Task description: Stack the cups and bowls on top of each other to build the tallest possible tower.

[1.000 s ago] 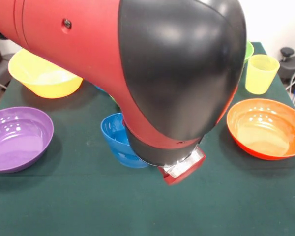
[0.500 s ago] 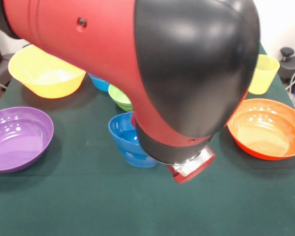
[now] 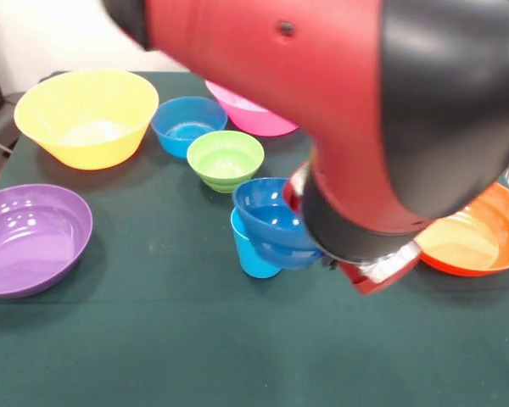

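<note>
A dark blue bowl (image 3: 273,219) is held slightly tilted in the air by my gripper, in front of an upright light blue cup (image 3: 254,253) at mid-table. My gripper (image 3: 299,197) is at that bowl's right rim, almost wholly hidden behind my red and black arm (image 3: 365,127). A lime green bowl (image 3: 225,158) and a light blue bowl (image 3: 188,125) stand just behind the held bowl and the cup to the left. Farther back are a large yellow bowl (image 3: 85,119) and a pink bowl (image 3: 253,114), the pink one partly covered by the arm. The yellow cup is hidden.
A purple bowl (image 3: 30,237) lies at the left edge and an orange bowl (image 3: 485,242) at the right, half behind the arm. The arm blocks the view of the right back of the green table (image 3: 153,348).
The arm has swung to the right, and the dark blue bowl has moved right with it in my gripper, in front of the light blue cup. The small bowls and pink bowl at the back have come into sight.
</note>
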Tool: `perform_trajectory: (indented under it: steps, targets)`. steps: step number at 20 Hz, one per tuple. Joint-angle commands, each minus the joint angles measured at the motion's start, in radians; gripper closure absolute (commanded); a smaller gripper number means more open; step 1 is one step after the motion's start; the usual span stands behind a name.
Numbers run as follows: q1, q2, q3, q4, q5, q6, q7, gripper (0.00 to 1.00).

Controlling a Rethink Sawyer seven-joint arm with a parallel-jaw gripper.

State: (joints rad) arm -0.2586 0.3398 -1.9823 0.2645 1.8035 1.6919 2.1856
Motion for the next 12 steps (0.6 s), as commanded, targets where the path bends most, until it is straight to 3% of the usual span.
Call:
perform_trajectory:
  steps: [1, 12]
  targets:
    - [0.046, 0.044, 0.144, 0.044, -0.152, -0.035, 0.121, 1.0]
    - [0.025, 0.048, 0.221, 0.033, -0.259, -0.096, 0.086, 1.0]
